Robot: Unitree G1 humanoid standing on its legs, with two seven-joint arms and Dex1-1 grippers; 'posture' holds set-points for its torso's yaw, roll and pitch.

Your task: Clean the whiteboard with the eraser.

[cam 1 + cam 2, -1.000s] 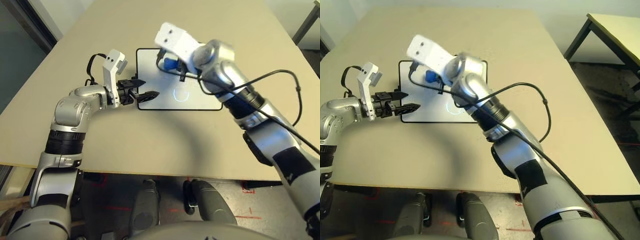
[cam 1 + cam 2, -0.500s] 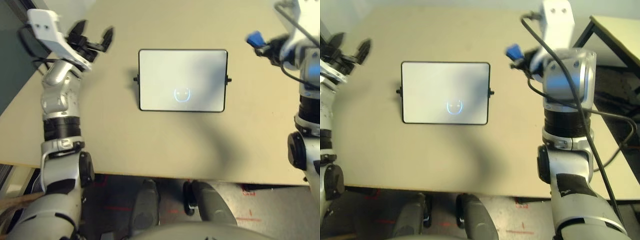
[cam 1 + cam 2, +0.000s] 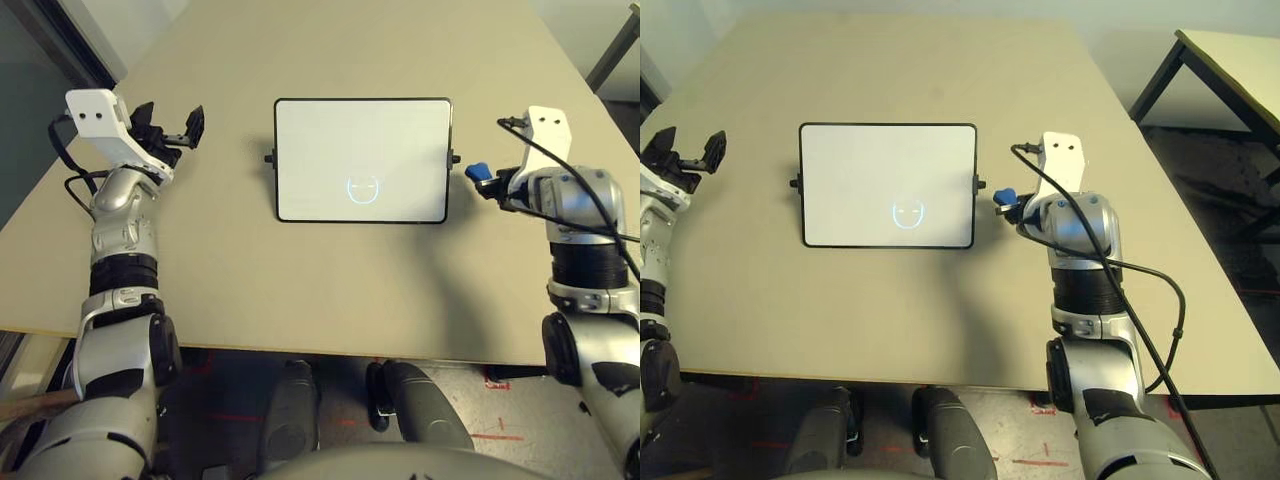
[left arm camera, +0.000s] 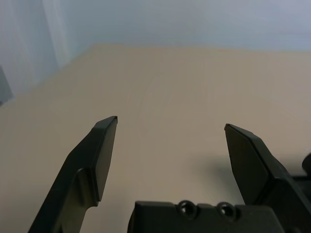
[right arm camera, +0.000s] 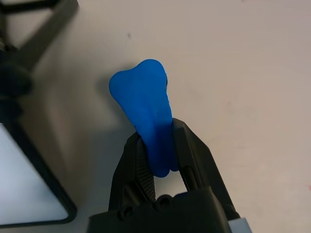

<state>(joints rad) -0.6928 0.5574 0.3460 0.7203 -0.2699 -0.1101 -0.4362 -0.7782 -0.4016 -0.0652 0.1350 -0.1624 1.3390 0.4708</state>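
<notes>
Near the left edge of the table (image 3: pixel 300 290) we find the left gripper (image 3: pixel 170 124), raised off the surface with its jaws spread wide and nothing between them. In the left wrist view the two black fingers (image 4: pixel 97 160) stand well apart over bare tabletop.

At the middle of the table, toward the far edge, lies the whiteboard (image 3: pixel 362 158). It rests flat, long sides parallel to the near table edge, with a thin black frame and a small black knob on each short side. A faint blue ring of light is reflected in its white face, closer to the near long side. We see no marks on the board.

Just beside the whiteboard's right-hand knob we find the right gripper (image 3: pixel 488 184). Its jaws are clamped on the eraser (image 5: pixel 146 114), a bright blue block with a pinched waist. The fingers grip one end of the block, and the free end projects beyond the fingertips toward the board's right side. We cannot tell whether the eraser touches the table.
</notes>
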